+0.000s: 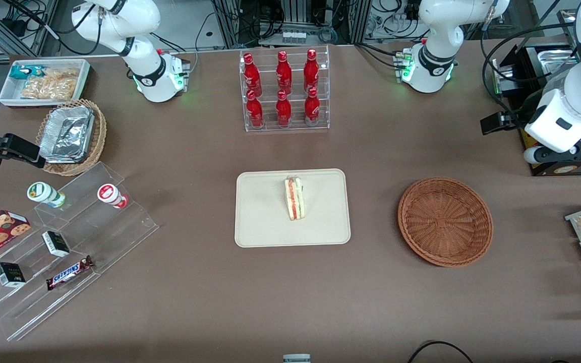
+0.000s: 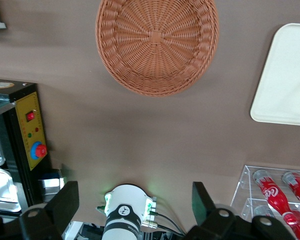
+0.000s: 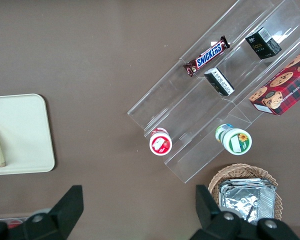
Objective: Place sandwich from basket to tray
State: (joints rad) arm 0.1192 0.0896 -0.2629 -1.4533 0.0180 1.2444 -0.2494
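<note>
We see the sandwich (image 1: 294, 197) lying on the tray (image 1: 260, 222), the basket (image 1: 445, 221) beside the tray toward the working arm's end, our gripper (image 2: 135, 202) released, fingers spread, holding nothing, raised well apart from the basket.

The gripper (image 2: 135, 205) hangs high near the working arm's edge of the surface (image 1: 371, 302), jaws spread wide, with open air under it down to the basket (image 1: 445, 221). Between basket and tray (image 1: 265, 222) lies a bare strip of surface. The sandwich (image 1: 294, 197) stands on the tray, clear all round. Farther from the front camera, the bottle rack (image 1: 284, 91) rises tall. A black box (image 2: 20, 140) crowds the working arm's edge.
</note>
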